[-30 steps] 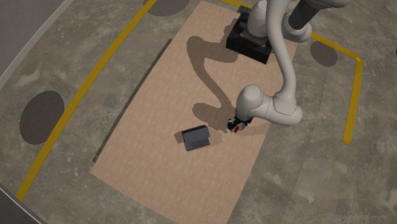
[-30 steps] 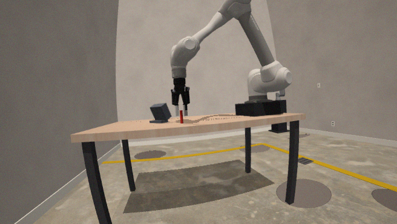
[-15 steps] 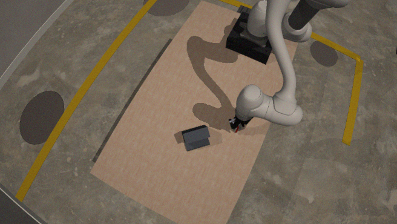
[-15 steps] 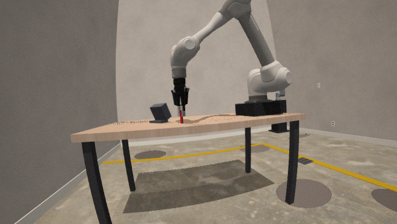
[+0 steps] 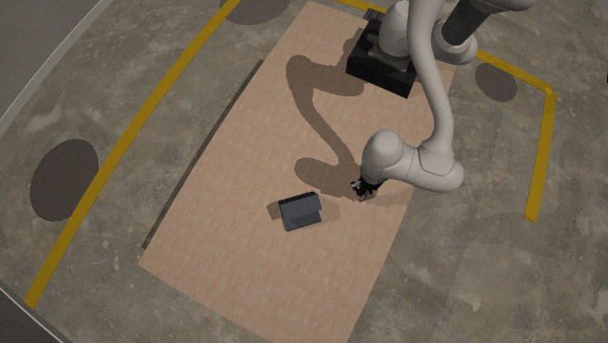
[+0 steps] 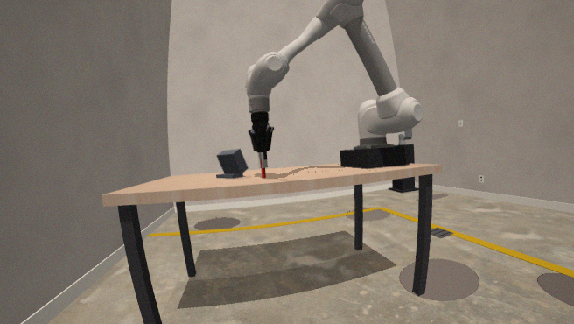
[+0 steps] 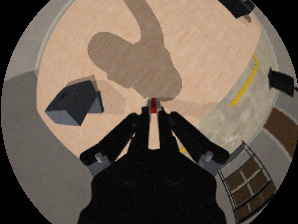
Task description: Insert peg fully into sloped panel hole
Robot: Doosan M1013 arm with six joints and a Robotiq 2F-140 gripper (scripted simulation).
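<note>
A thin red peg (image 6: 262,168) stands upright on the wooden table, its lower end at the table top. My gripper (image 6: 262,154) points straight down and is shut on the peg's upper part. In the wrist view the peg (image 7: 153,106) shows as a small red tip between the closed fingers. In the overhead view the gripper (image 5: 363,191) sits under the arm's wrist, with no red showing. The dark grey sloped panel block (image 5: 300,210) stands on the table a short way to the left of the gripper; it also shows in the side view (image 6: 232,163) and in the wrist view (image 7: 75,104). I cannot see its hole.
The arm's black base (image 5: 382,65) is mounted at the far end of the table. The table's right edge lies close to the gripper in the overhead view. Yellow floor lines (image 5: 539,153) run around the table.
</note>
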